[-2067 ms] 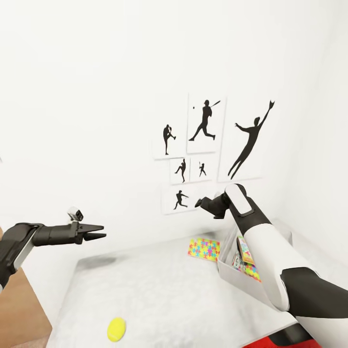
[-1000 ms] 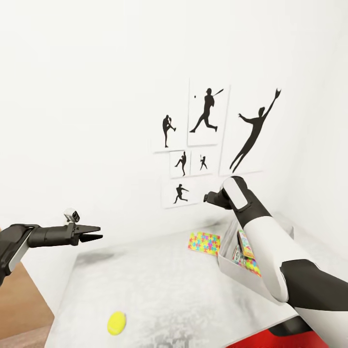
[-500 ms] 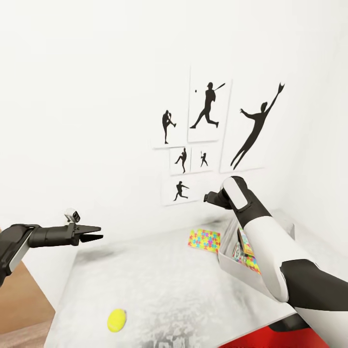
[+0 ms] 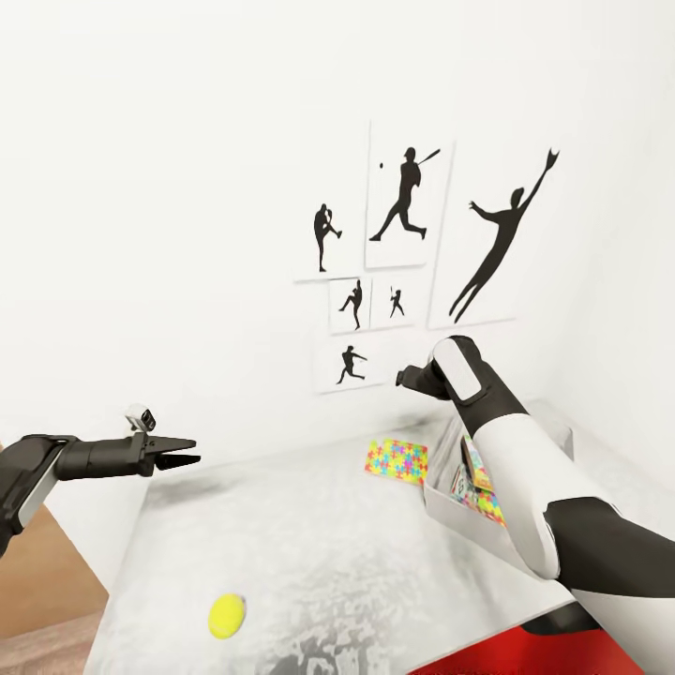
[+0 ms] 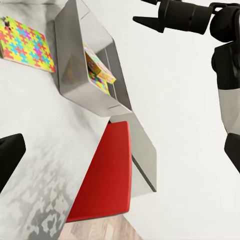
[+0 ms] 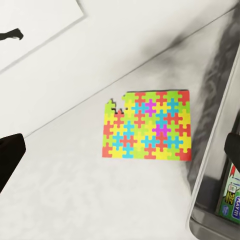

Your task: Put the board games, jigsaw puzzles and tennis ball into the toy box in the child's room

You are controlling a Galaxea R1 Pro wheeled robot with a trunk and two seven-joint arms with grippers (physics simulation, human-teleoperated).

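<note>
Head view: the pale grey table top (image 4: pixel 328 553) carries a small fuzzy yellow-green tennis ball (image 4: pixel 226 615) near its front edge, a flat multicoloured jigsaw puzzle panel (image 4: pixel 397 460) by the wall edge, and beside that a light grey plastic toy box (image 4: pixel 448 518) holding colourful game boxes (image 4: pixel 476 469). The black left gripper (image 4: pixel 185 451) hangs above the table's left end, its fingers wide apart. The right gripper (image 4: pixel 403 379) points at the black baseball silhouette prints (image 4: pixel 403 197); whether it is parted I cannot tell.

Left wrist view: the toy box sits at the table's end, above a red surface (image 5: pixel 105 180).

Right wrist view: the puzzle lies flat just beside the box's rim (image 6: pixel 212 150), the dark fingertips (image 6: pixel 9 155) set wide apart.
</note>
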